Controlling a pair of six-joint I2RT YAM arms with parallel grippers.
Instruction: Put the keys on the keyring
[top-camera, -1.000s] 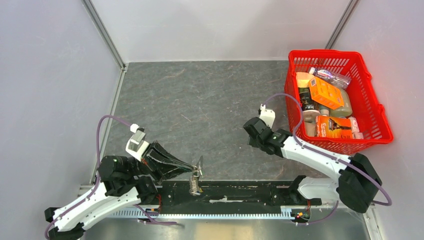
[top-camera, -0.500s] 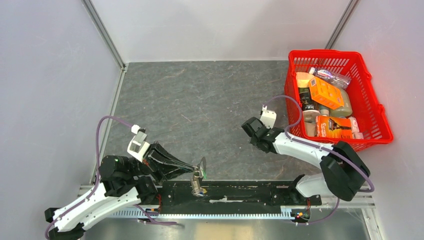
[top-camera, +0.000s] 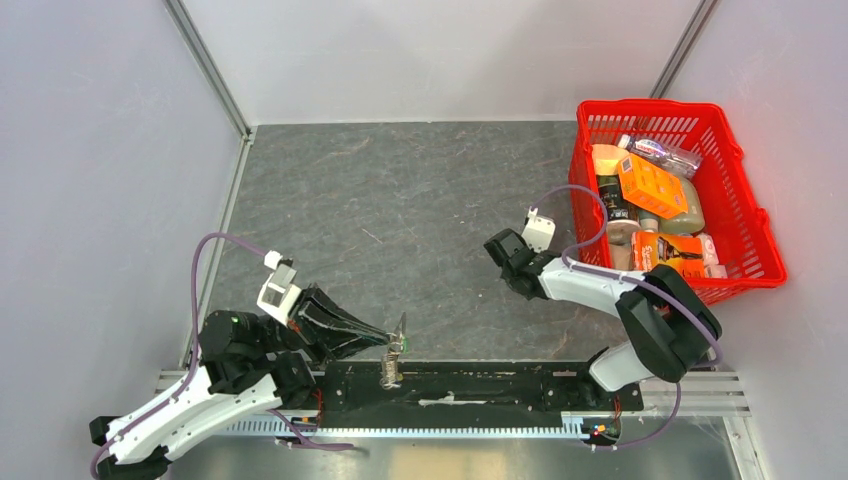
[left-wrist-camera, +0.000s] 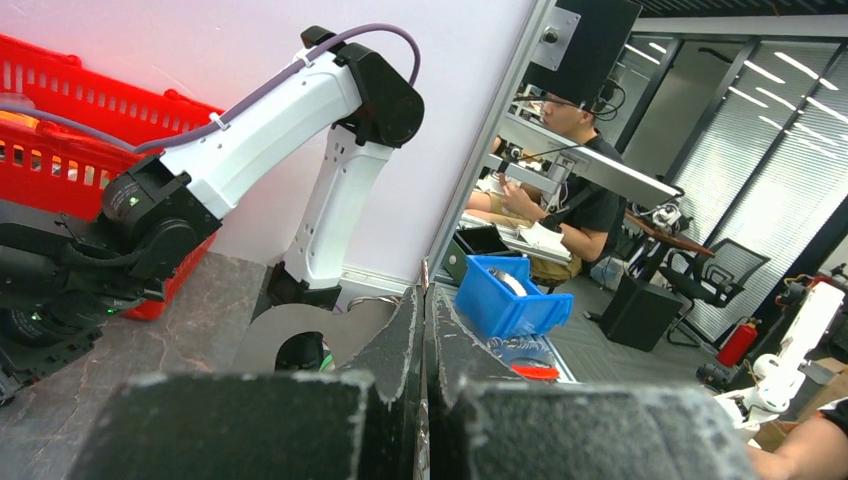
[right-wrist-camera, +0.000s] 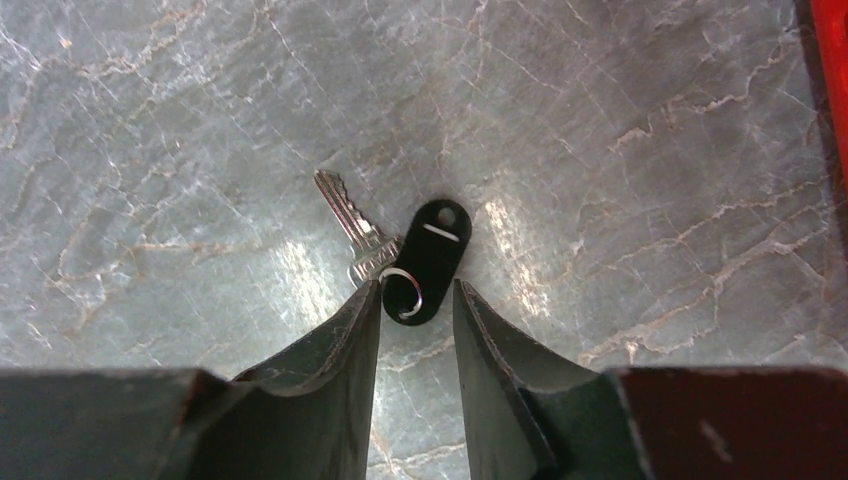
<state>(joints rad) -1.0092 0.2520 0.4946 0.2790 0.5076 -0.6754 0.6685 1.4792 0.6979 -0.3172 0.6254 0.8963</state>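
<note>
My left gripper (top-camera: 392, 338) is shut on the keyring (top-camera: 399, 328), a silver metal loop held upright at the table's near edge. Its twisted chain (top-camera: 389, 372) hangs below, with a speck of green tag. In the left wrist view the loop's thin edge (left-wrist-camera: 424, 278) sticks out between the shut fingers (left-wrist-camera: 400, 340). My right gripper (top-camera: 497, 251) is open, low over the table's middle right. In the right wrist view a silver key (right-wrist-camera: 349, 224) with a black tag (right-wrist-camera: 435, 247) and a small split ring (right-wrist-camera: 404, 291) lies flat just ahead of the gripper (right-wrist-camera: 417, 297). Other keys are out of view.
A red basket (top-camera: 650, 104) full of packets and bottles stands at the right, close behind my right arm; its edge shows in the right wrist view (right-wrist-camera: 830, 80). A black rail (top-camera: 480, 385) runs along the near edge. Grey walls close off the left, back and right.
My right arm's elbow has swung in towards the left and its gripper has shifted slightly. My left gripper holds the keyring in nearly the same place; the chain has swung a little.
</note>
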